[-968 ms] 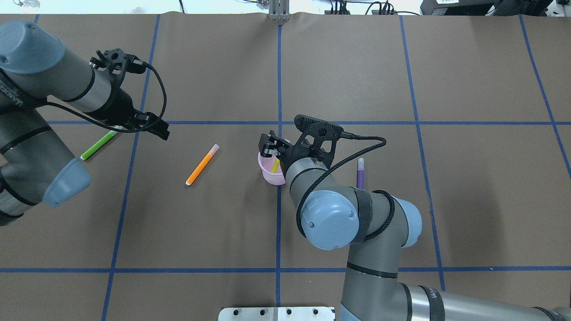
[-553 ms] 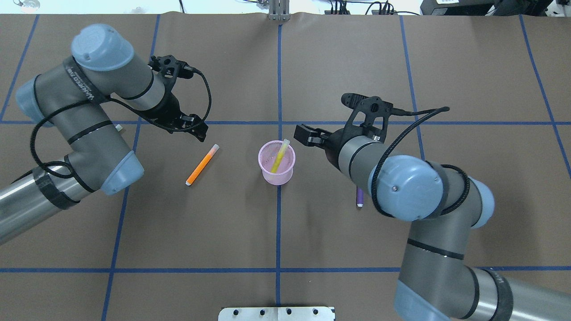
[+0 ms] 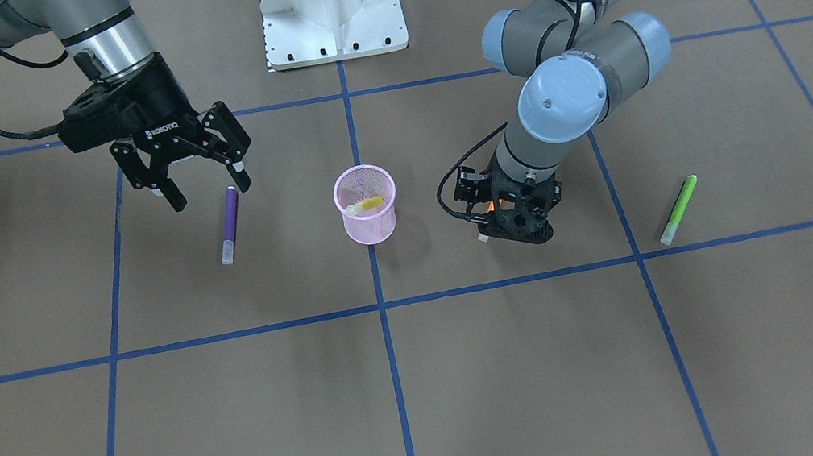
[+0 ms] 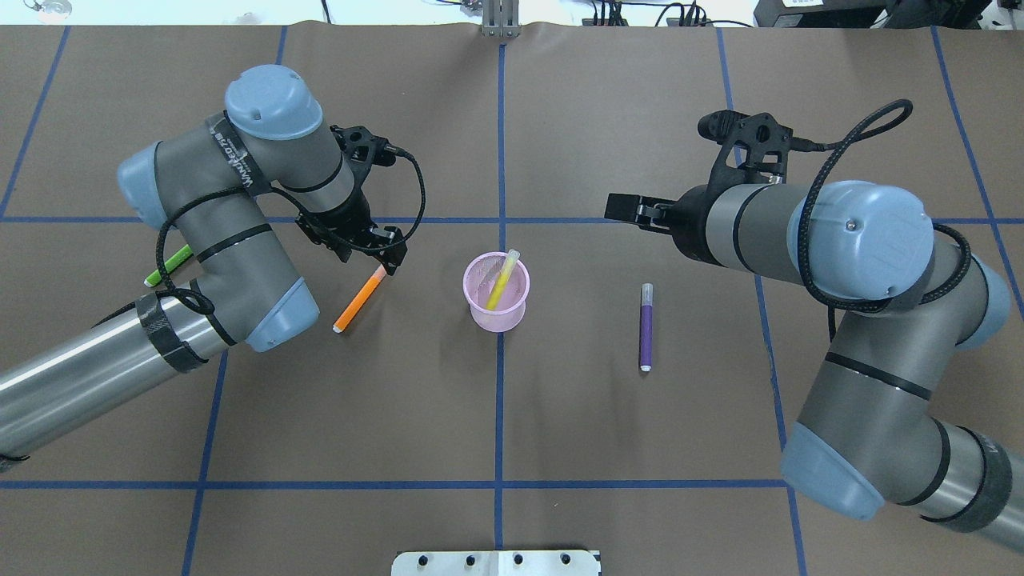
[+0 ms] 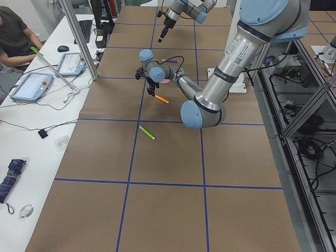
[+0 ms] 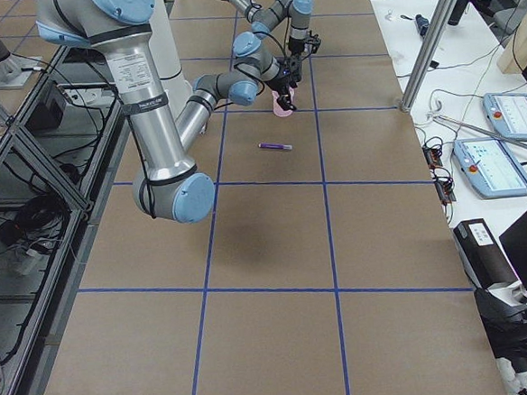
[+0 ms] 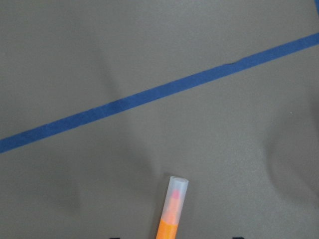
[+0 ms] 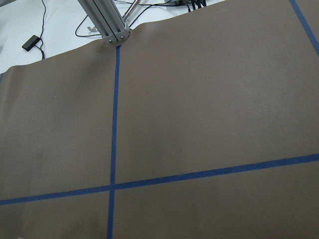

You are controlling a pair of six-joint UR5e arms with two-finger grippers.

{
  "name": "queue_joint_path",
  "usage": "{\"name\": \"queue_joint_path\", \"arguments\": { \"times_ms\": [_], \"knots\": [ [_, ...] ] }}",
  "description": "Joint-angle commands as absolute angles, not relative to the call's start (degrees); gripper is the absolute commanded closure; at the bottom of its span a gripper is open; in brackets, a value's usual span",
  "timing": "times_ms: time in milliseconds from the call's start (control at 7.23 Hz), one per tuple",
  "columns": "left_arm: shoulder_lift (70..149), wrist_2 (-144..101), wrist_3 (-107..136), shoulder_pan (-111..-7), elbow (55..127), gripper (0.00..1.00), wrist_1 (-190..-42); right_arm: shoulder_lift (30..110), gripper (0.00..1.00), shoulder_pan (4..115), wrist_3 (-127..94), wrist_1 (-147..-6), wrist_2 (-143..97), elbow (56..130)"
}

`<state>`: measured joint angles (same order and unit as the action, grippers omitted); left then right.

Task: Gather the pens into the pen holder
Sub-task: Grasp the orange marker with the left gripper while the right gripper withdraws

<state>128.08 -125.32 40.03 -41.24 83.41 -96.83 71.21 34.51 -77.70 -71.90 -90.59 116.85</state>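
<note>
The pink mesh pen holder stands at mid-table with a yellow pen leaning inside. The orange pen lies to its left; its pale cap shows in the left wrist view. My left gripper hangs low over that cap end, jaws open on either side of it. The purple pen lies right of the holder. My right gripper is open and empty, raised beside it. The green pen lies at the far left, partly under my left arm.
The white robot base stands at the table's near edge. A metal post stands at the far edge. An operator sits at a side desk with tablets. Blue tape lines grid the brown table.
My right gripper has let the yellow pen go into the holder and drawn back to the right, uncovering the purple pen. My left gripper has moved right and down over the orange pen's cap.
</note>
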Motion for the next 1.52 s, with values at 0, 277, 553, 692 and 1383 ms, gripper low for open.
{"name": "queue_joint_path", "arguments": {
  "times_ms": [0, 277, 553, 692, 1383],
  "knots": [
    [129.37, -124.28, 39.73, -40.08, 82.70, 0.28, -91.96, 72.07, 0.01, 35.77, -76.64, -71.89, -92.46, 116.81],
    [129.37, -124.28, 37.80, -39.56, 81.04, 0.34, -91.32, 72.16, 0.01, 35.68, -76.73, -71.89, -92.46, 116.72],
    [129.46, -124.19, 37.71, -38.67, 80.51, 0.42, -91.32, 72.07, 0.01, 35.68, -76.82, -71.89, -92.29, 116.81],
    [129.38, -124.19, 37.62, -38.67, 80.42, 0.44, -91.32, 72.07, 0.01, 35.68, -76.82, -71.89, -92.29, 116.81],
    [129.38, -123.75, 37.00, -38.67, 80.16, 1.00, -91.23, 72.16, 0.01, 35.68, -76.82, -71.89, -92.20, 116.81]
  ]
}}
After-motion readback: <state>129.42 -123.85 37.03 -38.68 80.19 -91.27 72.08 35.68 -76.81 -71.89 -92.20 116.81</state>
